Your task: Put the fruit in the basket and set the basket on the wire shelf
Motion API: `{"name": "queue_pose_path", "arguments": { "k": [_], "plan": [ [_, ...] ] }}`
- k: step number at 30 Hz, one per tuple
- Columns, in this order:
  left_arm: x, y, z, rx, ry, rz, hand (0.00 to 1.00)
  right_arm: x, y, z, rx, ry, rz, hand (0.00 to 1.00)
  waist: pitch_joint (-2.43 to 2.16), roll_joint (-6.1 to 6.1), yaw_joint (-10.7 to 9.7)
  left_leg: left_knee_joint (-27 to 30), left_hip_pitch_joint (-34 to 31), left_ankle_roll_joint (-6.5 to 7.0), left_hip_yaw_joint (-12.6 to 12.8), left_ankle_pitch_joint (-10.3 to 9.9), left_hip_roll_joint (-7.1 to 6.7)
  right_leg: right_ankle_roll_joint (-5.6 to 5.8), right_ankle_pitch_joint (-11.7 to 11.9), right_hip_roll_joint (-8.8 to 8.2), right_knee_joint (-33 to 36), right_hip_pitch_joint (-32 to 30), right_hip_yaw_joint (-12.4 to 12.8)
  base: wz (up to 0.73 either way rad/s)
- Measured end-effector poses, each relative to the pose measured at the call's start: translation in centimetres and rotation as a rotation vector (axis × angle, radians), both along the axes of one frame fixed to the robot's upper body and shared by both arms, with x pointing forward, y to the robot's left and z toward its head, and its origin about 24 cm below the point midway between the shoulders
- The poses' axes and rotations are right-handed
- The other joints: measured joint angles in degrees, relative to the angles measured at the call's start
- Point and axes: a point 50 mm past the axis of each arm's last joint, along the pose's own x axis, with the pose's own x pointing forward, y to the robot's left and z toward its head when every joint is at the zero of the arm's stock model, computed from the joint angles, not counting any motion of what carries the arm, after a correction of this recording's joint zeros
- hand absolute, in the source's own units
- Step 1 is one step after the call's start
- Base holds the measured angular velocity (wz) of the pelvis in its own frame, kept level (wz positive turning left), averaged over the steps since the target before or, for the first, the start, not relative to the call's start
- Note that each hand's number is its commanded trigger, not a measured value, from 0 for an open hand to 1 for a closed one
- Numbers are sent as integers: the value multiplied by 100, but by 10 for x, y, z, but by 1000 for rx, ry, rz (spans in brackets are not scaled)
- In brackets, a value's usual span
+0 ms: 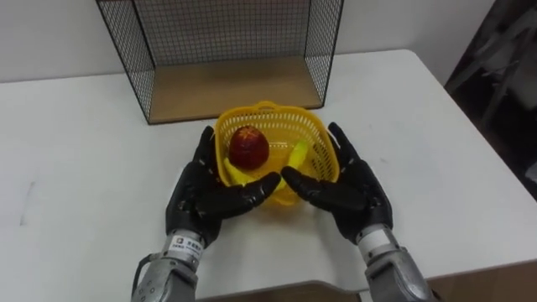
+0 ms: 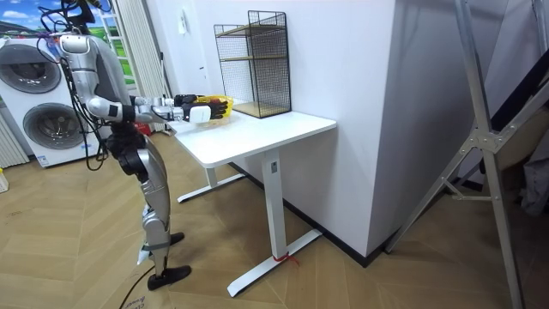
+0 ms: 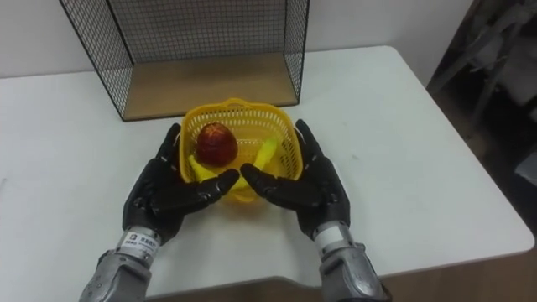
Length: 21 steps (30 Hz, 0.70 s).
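Yellow basket (image 1: 270, 110) on the near half of the white table (image 1: 75, 168), in front of the wire shelf (image 1: 235, 84). It holds 1 red apple (image 1: 249, 147) and 1 banana (image 1: 298, 154). Left hand (image 1: 200, 197) and right hand (image 1: 354, 191) flank it, fingers straight along its sides. Room: 2 washing machines (image 2: 39, 120), wood floor (image 2: 360, 275).

Black hands (image 1: 204, 195) (silver forearms)

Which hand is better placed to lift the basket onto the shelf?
Neither alone, I'd say: left hand and right hand flank the basket evenly, fingers along its sides, thumbs at its front. Lift with both.
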Motion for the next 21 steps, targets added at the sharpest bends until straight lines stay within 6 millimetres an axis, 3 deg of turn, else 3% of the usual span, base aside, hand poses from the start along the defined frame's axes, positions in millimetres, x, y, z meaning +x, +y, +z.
{"name": "queue_pose_path", "arguments": {
  "k": [7,17,21],
  "plan": [
    [10,0,15,-52,-83,32,0,12,4,15,53,-93,-29,0,-21,-34,61,5,16,1,-5,1,0,0,0,0,0,15,-1,0],
    [13,-2,41,-139,-187,98,0,13,12,27,130,-146,-37,0,-37,-31,134,14,10,1,-32,0,1,-1,1,0,13,26,-24,0],
    [14,-3,42,-149,-191,103,0,13,12,27,134,-146,-41,0,-48,-13,134,25,15,0,-52,0,1,-1,1,0,21,45,-46,3]
  ]
}}
